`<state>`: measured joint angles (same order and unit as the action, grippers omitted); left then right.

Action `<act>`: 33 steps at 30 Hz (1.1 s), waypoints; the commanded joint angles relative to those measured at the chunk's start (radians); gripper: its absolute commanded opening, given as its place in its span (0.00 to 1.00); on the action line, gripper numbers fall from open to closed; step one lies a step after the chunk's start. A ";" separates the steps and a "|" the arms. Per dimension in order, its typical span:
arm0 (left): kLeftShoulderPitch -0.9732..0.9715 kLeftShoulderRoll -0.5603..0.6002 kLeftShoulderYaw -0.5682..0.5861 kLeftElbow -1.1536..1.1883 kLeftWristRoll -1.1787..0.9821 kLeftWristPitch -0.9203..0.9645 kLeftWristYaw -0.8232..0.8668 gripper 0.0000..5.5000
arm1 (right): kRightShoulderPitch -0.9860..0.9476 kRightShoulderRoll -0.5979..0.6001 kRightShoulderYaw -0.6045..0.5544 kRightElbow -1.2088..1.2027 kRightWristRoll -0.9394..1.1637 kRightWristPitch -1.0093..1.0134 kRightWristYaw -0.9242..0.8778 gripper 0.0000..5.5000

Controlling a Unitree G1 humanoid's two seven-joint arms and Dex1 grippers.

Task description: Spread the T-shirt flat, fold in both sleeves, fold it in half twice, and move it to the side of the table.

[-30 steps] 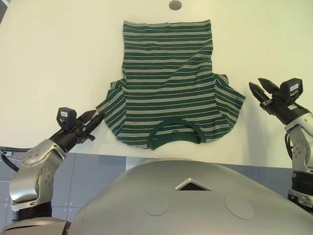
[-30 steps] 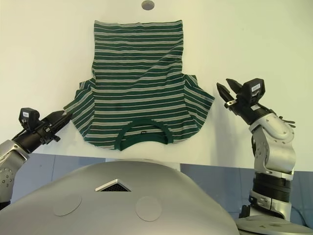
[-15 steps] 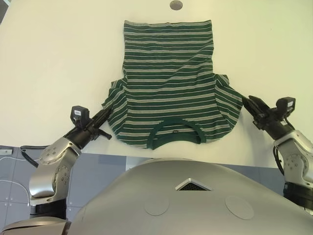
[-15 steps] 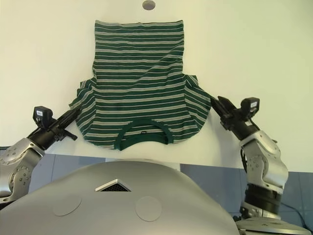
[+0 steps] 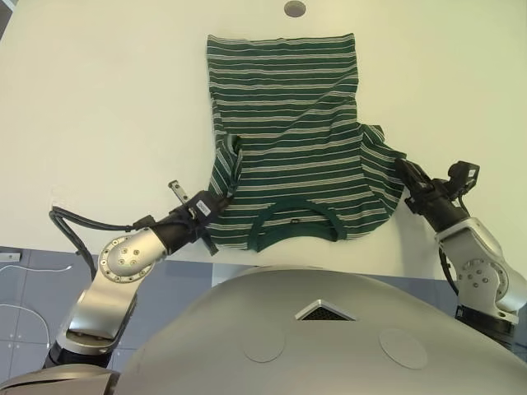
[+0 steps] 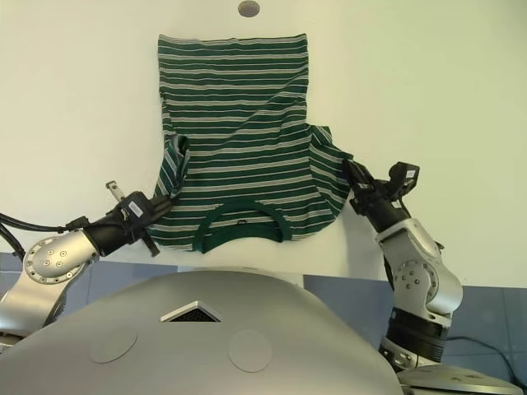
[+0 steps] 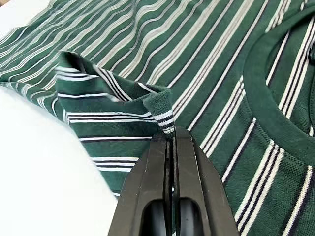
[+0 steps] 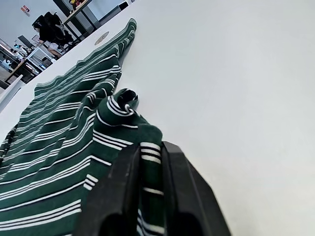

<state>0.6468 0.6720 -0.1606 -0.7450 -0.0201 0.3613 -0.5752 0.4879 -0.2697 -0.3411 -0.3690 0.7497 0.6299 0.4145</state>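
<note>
The white table (image 5: 99, 99) carries the T-shirt (image 5: 288, 123), green with pale stripes. It lies mid-table with its collar (image 5: 296, 224) at the near edge and its hem toward the far side, just short of a small grey disc (image 5: 294, 8). The left sleeve (image 5: 224, 156) is raised and doubled over onto the body, while the right sleeve (image 5: 380, 156) lies bunched out to the right. The left gripper (image 7: 170, 135) sits just left of the collar. The left wrist view shows its fingers pressed together on the striped cuff, a detail too small to read from the head views. The right gripper (image 8: 150, 147) is at the shirt's right edge, clamped on the right sleeve's cloth. The right wrist view also shows desks and a dark chair (image 8: 47, 29) beyond the far table edge.
</note>
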 commanded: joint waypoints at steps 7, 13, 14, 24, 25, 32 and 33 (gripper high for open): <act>0.027 0.039 0.154 -0.013 -0.120 -0.103 -0.106 0.19 | 0.035 -0.203 0.243 -0.269 -0.200 -0.061 0.146 0.00; 0.048 0.116 0.336 0.071 -0.194 -0.266 -0.270 0.19 | -0.001 -0.275 0.454 -0.286 -0.378 -0.100 0.163 0.00; 0.052 0.144 0.354 0.106 -0.162 -0.317 -0.297 0.23 | -0.024 -0.273 0.474 -0.272 -0.394 -0.091 0.155 0.06; 0.027 0.362 0.409 0.375 -0.002 -0.969 -0.544 0.56 | 0.046 -0.725 0.124 -0.291 -0.286 -0.177 0.682 0.42; 0.015 0.346 0.384 0.388 0.037 -1.006 -0.526 0.60 | 0.086 -0.775 0.119 -0.235 -0.364 -0.312 0.760 0.46; -0.076 0.270 0.233 0.477 0.203 -1.103 -0.422 0.60 | 0.012 -0.770 0.296 0.069 -0.724 -0.950 0.783 0.57; -0.088 0.263 0.203 0.497 0.224 -1.115 -0.412 0.57 | -0.017 -0.747 0.319 0.096 -0.752 -0.999 0.758 0.58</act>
<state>0.5808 0.9443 0.0877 -0.2764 0.1611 -0.7322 -1.0044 0.5228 -1.0464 -0.0580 -0.3152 0.0445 -0.2864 1.2099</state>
